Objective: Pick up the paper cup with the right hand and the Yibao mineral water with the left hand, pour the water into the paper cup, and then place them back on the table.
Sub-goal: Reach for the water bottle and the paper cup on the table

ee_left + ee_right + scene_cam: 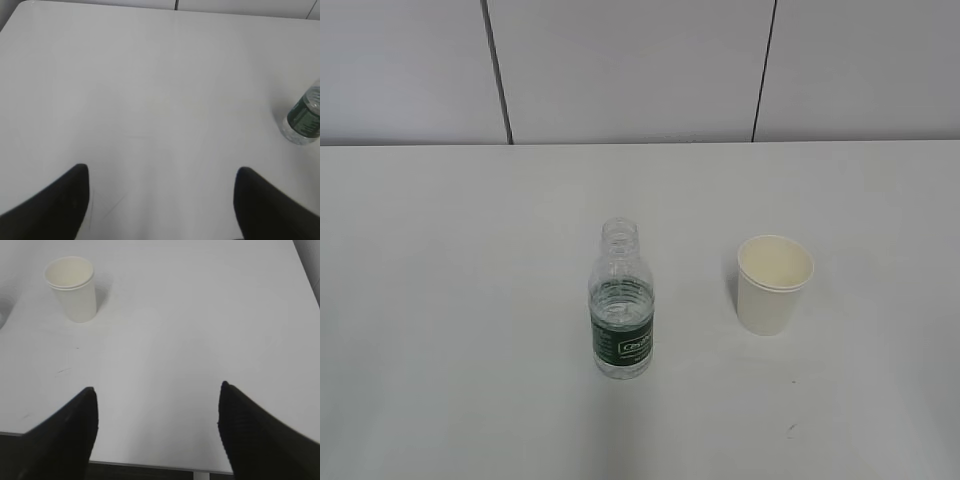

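In the exterior view, nearest the lower edge of the frame, the white table (440, 400) is bare apart from a tiny dark speck at lower right. Just above that, a little left of centre, the Yibao mineral water (621, 300) stands upright with no cap, its dark green label band low on the ribbed clear body and some water inside. To its right and slightly further back, clearly apart from it, the paper cup (773, 284) stands upright, mouth open, cream inside. Beyond both, the tabletop runs to a pale panelled wall (630, 70) with two dark seams across the top of the frame.

In the left wrist view, the left hand (162, 200) fills the bottom corners with two dark fingers spread wide, nothing between them, over bare table. The bottle (304, 120) sits at the right edge, mid-height, well apart from the fingers.

In the right wrist view, the right hand (157, 430) likewise has its fingers spread wide at the bottom, gripping nothing, above the table's near edge. The cup (71, 287) stands at the upper left, well away.
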`<act>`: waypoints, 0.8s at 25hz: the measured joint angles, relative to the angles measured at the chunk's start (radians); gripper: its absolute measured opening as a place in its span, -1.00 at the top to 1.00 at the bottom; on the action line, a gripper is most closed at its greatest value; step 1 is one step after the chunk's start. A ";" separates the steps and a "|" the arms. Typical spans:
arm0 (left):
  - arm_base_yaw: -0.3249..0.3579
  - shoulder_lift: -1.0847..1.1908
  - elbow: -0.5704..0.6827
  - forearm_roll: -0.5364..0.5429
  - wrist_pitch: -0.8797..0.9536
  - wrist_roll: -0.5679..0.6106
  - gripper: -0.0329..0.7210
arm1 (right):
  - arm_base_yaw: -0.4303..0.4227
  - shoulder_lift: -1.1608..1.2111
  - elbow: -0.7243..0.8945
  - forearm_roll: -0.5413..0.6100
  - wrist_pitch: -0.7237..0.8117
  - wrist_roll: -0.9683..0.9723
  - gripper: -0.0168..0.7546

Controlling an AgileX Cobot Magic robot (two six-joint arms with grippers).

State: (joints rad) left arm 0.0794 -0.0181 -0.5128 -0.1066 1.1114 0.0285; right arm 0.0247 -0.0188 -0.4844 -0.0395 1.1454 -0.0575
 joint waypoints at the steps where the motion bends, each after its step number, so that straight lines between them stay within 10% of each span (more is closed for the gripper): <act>1: 0.000 0.000 0.000 -0.001 0.000 0.000 -0.52 | -0.009 0.000 0.000 0.000 0.000 0.000 -0.56; 20: 0.000 0.000 0.000 -0.001 0.000 0.000 -0.52 | -0.025 0.000 0.000 0.009 0.000 0.000 -0.56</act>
State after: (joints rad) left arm 0.0794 -0.0181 -0.5128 -0.1078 1.1114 0.0285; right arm -0.0003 -0.0188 -0.4844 -0.0304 1.1454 -0.0575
